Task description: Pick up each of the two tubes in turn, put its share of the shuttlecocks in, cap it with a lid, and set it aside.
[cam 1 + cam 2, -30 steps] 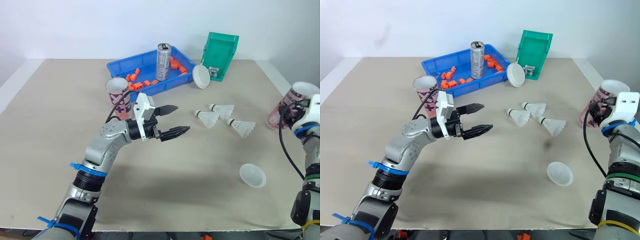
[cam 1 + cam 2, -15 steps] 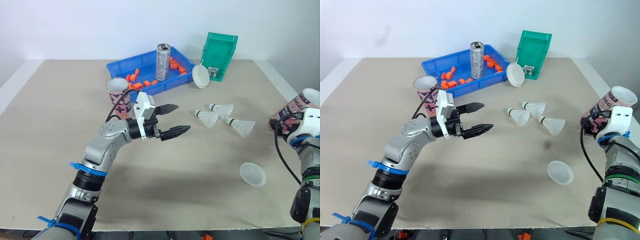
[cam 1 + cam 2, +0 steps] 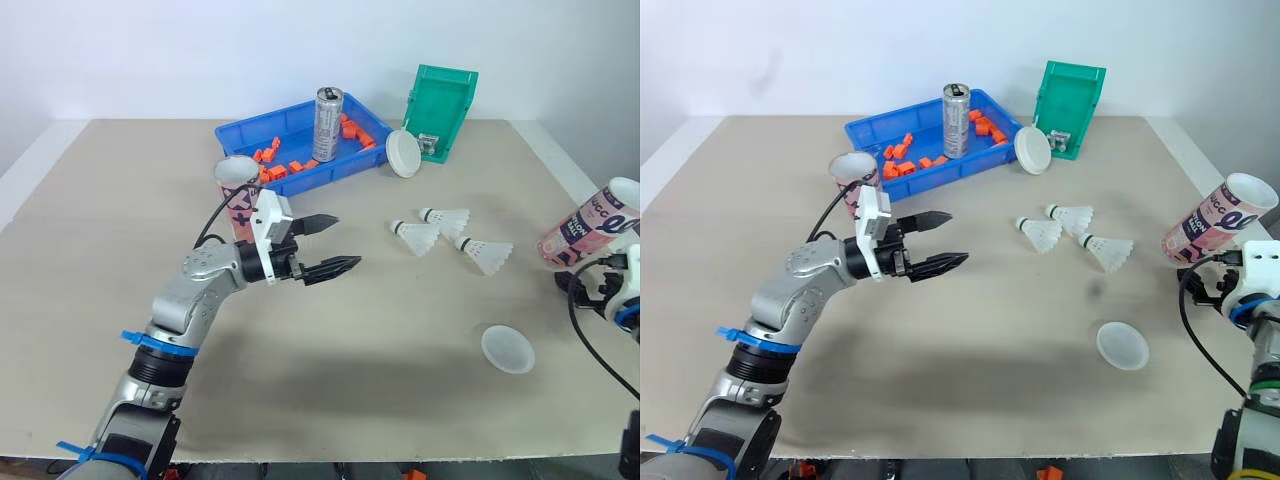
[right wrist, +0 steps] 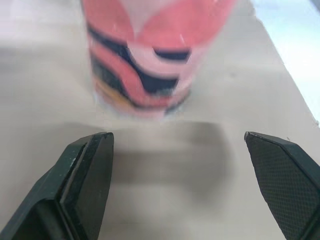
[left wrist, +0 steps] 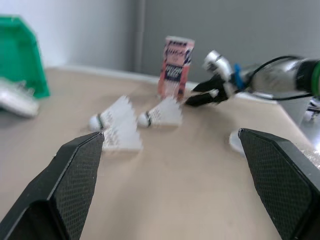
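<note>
One pink patterned tube (image 3: 238, 188) stands open beside the blue tray. The other tube (image 3: 592, 222) leans at the table's right edge. Three shuttlecocks (image 3: 416, 235) (image 3: 446, 216) (image 3: 486, 256) lie between them. A white lid (image 3: 506, 348) rests flat near the front right. A second lid (image 3: 403, 153) leans against the green bin. My left gripper (image 3: 348, 240) hovers open and empty, to the left of the shuttlecocks (image 5: 120, 127). My right gripper (image 4: 175, 136) is open just short of the right tube (image 4: 150, 55), not touching it.
A blue tray (image 3: 236, 134) at the back holds orange pieces and a drink can (image 3: 326, 124). A green bin (image 3: 445, 110) stands tipped beside it. The right tube leans close to the table's right edge (image 3: 575, 175).
My right gripper has let go of the right tube and drawn back toward the front edge, leaving the tube leaning. My left gripper has drawn back a little to the left.
</note>
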`<state>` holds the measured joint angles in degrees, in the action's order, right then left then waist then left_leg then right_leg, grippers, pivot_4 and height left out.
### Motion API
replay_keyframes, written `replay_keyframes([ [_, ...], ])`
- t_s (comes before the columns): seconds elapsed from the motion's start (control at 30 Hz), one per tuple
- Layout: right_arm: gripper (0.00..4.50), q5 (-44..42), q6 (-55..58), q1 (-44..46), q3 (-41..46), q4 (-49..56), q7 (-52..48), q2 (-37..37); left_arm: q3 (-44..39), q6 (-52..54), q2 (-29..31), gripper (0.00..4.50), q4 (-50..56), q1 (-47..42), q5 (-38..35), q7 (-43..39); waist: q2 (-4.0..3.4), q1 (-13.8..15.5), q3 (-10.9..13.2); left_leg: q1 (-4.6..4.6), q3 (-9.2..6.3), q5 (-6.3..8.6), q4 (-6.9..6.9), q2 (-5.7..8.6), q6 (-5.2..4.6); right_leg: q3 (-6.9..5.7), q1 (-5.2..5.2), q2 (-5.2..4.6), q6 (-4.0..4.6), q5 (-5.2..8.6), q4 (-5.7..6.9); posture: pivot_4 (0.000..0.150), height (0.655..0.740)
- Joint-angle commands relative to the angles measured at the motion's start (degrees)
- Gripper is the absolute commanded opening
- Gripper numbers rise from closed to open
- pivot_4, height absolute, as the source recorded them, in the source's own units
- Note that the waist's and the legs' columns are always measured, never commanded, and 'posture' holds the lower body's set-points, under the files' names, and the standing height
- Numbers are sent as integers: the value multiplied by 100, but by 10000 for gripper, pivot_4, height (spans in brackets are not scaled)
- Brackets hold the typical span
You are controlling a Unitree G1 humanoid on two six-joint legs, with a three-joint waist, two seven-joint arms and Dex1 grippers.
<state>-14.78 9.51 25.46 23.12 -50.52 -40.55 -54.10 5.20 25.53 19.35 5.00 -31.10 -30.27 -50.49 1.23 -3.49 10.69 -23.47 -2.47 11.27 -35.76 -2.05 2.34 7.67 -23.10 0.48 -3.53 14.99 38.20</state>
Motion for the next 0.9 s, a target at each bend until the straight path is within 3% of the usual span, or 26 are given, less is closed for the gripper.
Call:
replay_keyframes([
  [0.03, 44777, -542, 436, -264, 476, 1172, -395, -273, -381, 368, 182, 45000, 494, 208, -212, 302, -5, -48, -3, 1, 0, 0, 0, -2, 0, 0, 0, 0, -1, 0, 0, 1500, 7400],
  [0.07, 44777, -589, 537, -341, 525, 1333, -394, -261, -395, 414, 199, 45000, 537, 230, -238, 333, -5, -64, -3, 2, -1, 0, -2, -2, 0, -1, 2, 0, -3, -1, 1, 1500, 7400],
  [0.2, 44777, -1883, 1680, -1554, 363, 5112, -1466, -182, -1148, 1310, 563, 45000, 1391, 1232, -680, 1098, -21, -146, -12, 6, -5, 3, -6, -7, -2, 1, 10, 5, -8, 0, 2, 1500, 7400],
  [0.27, 44777, -2085, 1925, -1501, 105, 5892, -1354, -71, -1343, 1446, 629, 45000, 1665, 1621, -722, 1370, -19, -177, -11, 11, -8, 4, -7, -21, -4, -2, 10, 16, -3, 0, 6, 1500, 7400],
  [0.5, 44777, -2112, 2256, -706, -1073, 7012, -822, 659, -1685, 954, 518, 45000, 1610, 2422, -299, 1962, 18, -81, -1, 4, -8, -8, -57, -17, 5, -10, 20, 10, 20, -21, 0, 1500, 7400],
  [0.67, 44777, -1720, 2040, -274, -1960, 7229, -376, 1532, -1892, 184, 353, 45000, 681, 2154, 185, 2327, 26, -60, -5, -14, -9, -15, -62, -8, 2, -8, 9, 5, 15, -26, -2, 1500, 7400],
  [0.9, 44777, -1260, 1820, -193, -2399, 7137, -86, 2133, -1766, -770, 476, 45000, -372, 1666, 609, 1994, 32, -41, -9, -72, -17, -13, -59, -6, 4, -12, -35, 4, -11, -41, -4, 1500, 7400],
])
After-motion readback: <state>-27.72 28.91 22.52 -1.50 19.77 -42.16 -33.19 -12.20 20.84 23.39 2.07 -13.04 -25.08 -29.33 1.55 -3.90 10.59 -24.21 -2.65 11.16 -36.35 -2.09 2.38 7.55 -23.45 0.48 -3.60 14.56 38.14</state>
